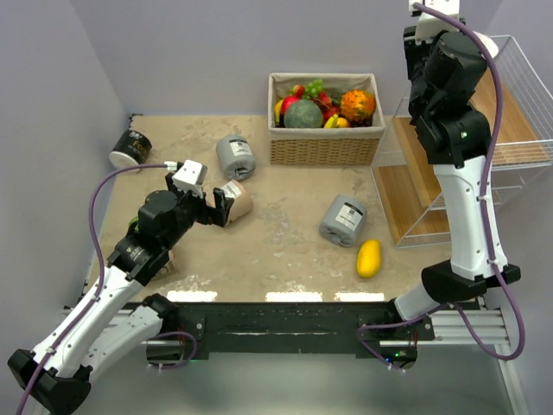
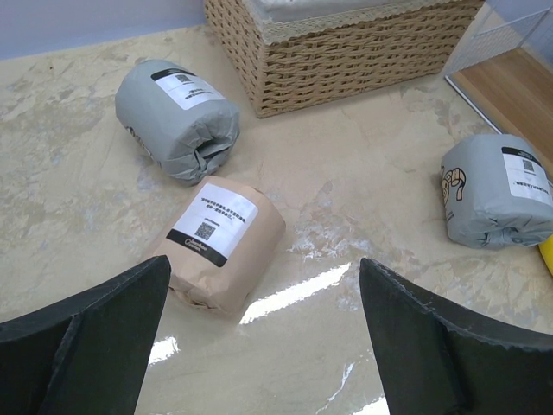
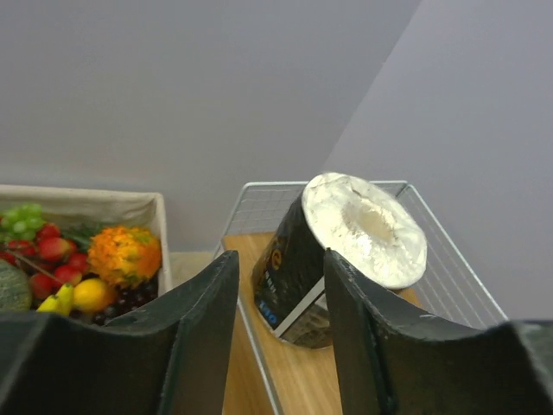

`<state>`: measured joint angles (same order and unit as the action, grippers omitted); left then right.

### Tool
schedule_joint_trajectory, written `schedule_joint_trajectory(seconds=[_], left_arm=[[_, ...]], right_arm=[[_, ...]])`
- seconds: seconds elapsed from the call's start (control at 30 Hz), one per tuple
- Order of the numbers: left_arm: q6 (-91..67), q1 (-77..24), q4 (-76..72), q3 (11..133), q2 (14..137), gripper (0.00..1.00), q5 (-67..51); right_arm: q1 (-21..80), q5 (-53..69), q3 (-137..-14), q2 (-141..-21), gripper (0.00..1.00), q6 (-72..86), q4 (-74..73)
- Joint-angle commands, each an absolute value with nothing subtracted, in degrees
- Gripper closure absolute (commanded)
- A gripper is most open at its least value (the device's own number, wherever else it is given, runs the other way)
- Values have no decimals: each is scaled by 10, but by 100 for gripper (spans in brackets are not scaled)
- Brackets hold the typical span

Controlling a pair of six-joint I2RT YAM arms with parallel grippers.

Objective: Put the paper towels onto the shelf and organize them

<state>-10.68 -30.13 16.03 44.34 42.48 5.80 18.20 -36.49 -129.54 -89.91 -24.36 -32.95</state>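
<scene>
My left gripper (image 1: 221, 207) (image 2: 263, 261) is open and low over the table. A tan paper towel roll (image 1: 236, 200) (image 2: 220, 242) lies just ahead of it, toward its left finger and not held. A grey roll (image 1: 235, 156) (image 2: 177, 119) lies behind the tan one. Another grey roll (image 1: 343, 220) (image 2: 497, 190) lies near the shelf (image 1: 521, 130) (image 2: 510, 95). A black roll (image 1: 130, 149) lies at the far left. My right gripper (image 3: 282, 257) is partly closed and raised over the shelf's top board (image 3: 294, 380). Another black roll (image 3: 333, 268) stands there just beyond its fingertips.
A wicker basket (image 1: 324, 145) (image 2: 346, 60) of fruit stands at the back centre and also shows in the right wrist view (image 3: 151, 212). A yellow mango (image 1: 369, 258) lies in front of the shelf. Wire mesh (image 3: 449, 259) walls in the top board.
</scene>
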Motion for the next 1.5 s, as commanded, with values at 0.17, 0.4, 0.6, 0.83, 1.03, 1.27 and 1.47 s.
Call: schedule_joint_trajectory(seconds=[0.17, 0.4, 0.6, 0.83, 1.03, 1.27, 1.47], left_arm=[[-91, -302, 154, 447, 421, 4, 57], [-91, -302, 151, 447, 417, 3, 56], [-89, -302, 149, 443, 417, 2, 56], [-91, -302, 150, 444, 425, 2, 62], [-91, -302, 154, 446, 425, 2, 78], [-98, -302, 161, 445, 417, 1, 135], [-107, -301, 163, 444, 438, 1, 192]], right_arm=[[173, -401, -1222, -890, 63, -248, -328], [130, -418, -1201, -904, 63, -257, -284], [105, -432, -1171, -920, 64, -280, -235], [103, -343, -1178, -898, 63, -250, -267], [113, -239, -1207, -864, 59, -170, -352], [127, 39, -1086, -760, 52, -11, -352], [259, 42, -889, -666, 24, 77, -231]])
